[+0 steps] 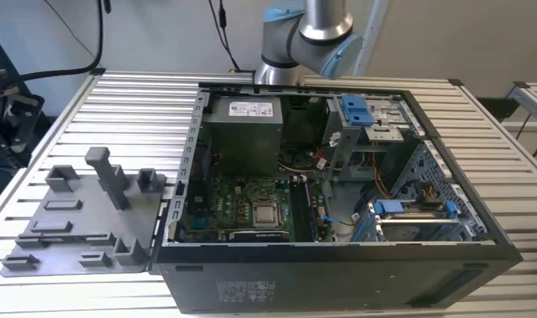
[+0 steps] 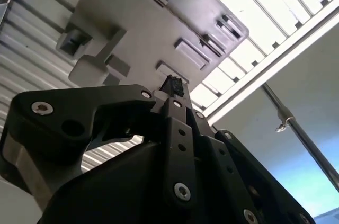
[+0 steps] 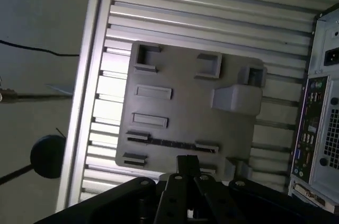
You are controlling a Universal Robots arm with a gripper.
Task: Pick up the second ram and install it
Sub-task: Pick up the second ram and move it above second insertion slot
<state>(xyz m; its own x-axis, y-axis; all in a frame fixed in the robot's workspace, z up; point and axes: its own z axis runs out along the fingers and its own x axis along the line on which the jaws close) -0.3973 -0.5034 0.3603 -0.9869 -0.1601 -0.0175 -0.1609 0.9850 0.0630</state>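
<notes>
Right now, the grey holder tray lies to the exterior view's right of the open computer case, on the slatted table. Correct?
No: the grey holder tray lies to the exterior view's left of the open computer case, on the slatted table; the exterior view shows it.

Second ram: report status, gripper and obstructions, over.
Gripper above holder tray, tray beside open case. Second ram: likely the thin dark strip in the tray slot, not certain. Nothing between gripper and tray.
</notes>
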